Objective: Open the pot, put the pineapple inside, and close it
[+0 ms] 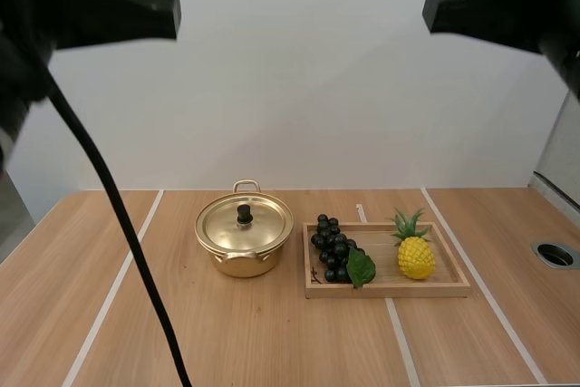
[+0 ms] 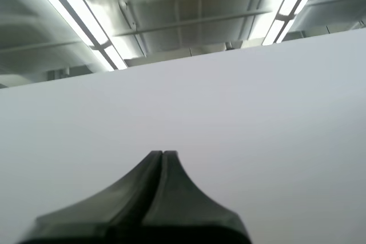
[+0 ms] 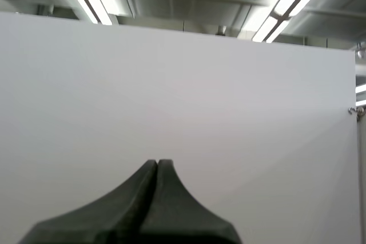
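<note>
Closest to me are my own fingers: the left gripper (image 2: 163, 154) has its two black fingers pressed together into one dark wedge with nothing between them, and the right gripper (image 3: 158, 162) looks the same, closed up and holding nothing. From the high view I see my left arm (image 1: 100, 11) and right arm (image 1: 498, 2) raised well above the table (image 1: 272, 342), far from everything on it. The gold pot (image 1: 243, 246) stands near the middle of the table with its lid (image 1: 258, 224) on, the black knob (image 1: 244, 214) upright at the centre. Just to its right lies the wooden tray (image 1: 390, 289), close to the pot, though I cannot tell whether they touch. In the tray's left part lies a bunch of dark grapes (image 1: 332, 246) with a green leaf (image 1: 361, 267) against it. The pineapple (image 1: 415, 256) stands upright in the tray's right part, green crown up, apart from the grapes. White tape lines (image 1: 118, 283) run across the tabletop.
</note>
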